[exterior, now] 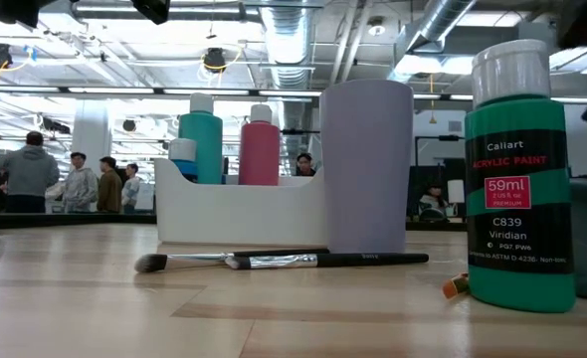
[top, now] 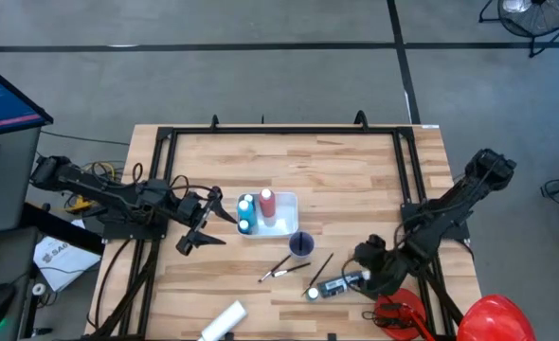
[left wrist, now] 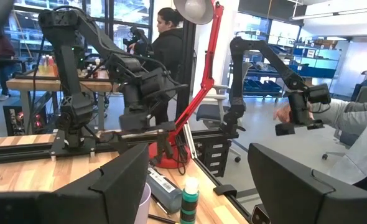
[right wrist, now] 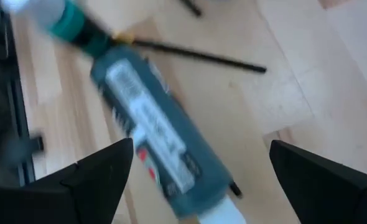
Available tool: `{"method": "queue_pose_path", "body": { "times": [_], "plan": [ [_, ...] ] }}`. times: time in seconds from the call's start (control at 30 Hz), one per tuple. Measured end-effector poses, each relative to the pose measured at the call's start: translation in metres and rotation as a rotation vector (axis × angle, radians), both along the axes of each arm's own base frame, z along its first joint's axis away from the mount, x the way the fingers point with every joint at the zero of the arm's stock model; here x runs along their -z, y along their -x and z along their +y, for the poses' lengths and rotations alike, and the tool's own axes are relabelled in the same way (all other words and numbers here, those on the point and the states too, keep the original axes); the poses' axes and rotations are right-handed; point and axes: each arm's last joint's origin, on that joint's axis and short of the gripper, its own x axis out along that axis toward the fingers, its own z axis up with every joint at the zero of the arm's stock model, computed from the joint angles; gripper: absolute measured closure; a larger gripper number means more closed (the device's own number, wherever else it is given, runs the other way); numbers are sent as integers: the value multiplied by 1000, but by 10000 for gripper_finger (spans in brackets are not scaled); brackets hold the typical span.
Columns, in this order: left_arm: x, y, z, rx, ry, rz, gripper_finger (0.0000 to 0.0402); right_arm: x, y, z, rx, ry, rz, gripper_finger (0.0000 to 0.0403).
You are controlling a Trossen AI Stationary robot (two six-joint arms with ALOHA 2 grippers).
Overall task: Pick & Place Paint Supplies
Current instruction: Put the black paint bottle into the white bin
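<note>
Right gripper [top: 367,278] is down low at the near right part of the table, fingers spread wide with nothing between them. Lying just ahead of it is a dark green paint bottle [top: 336,286] with a white cap, flat on the wood; in the right wrist view that bottle [right wrist: 152,134] sits in the gap between the two fingers, white label facing up, not pinched. A thin dark brush [right wrist: 199,54] lies on the table just past the bottle's far end, and the high view shows that brush [top: 318,267] angled between the bottle and a purple cup [top: 301,244].

Left gripper [top: 204,220] hangs over the table's left side, tilted, jaws parted fairly wide and empty too. Right beside its fingertips is the white tray [top: 285,225], holding a red bottle [top: 267,203] and three blue ones [top: 245,213]. The cup stands touching the tray's near corner. Two more brushes [top: 281,270] lie close together on the wood, on the near side of the cup.

Low view is nice: upright green Viridian acrylic paint bottle [exterior: 519,174] close to the camera, a soft-tipped brush [exterior: 284,261] lying in front of the tray. One white tube [top: 225,321] lies well off from both grippers at the near edge. People stand in the room behind the table.
</note>
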Motion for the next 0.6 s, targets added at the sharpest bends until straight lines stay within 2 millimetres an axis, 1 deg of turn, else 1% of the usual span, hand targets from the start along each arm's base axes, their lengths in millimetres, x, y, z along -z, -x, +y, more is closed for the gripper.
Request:
{"method": "queue_pose_path", "body": {
  "times": [0.07,0.2,0.27,0.4,0.5,0.6],
  "plan": [
    [0,0,0,0,0,0,132,4,-5,2,53,-31,-7,33],
    [0,0,0,0,1,0,132,10,-15,5,68,-85,-8,33],
    [0,0,0,0,1,0,132,14,-17,4,91,-142,60,33],
    [0,0,0,0,1,-1,132,20,-17,5,47,-221,191,33],
    [0,0,0,0,1,-1,132,23,-14,4,17,-195,235,33],
    [0,0,0,0,1,-2,132,24,-13,2,-93,-125,231,33]
  ]
}}
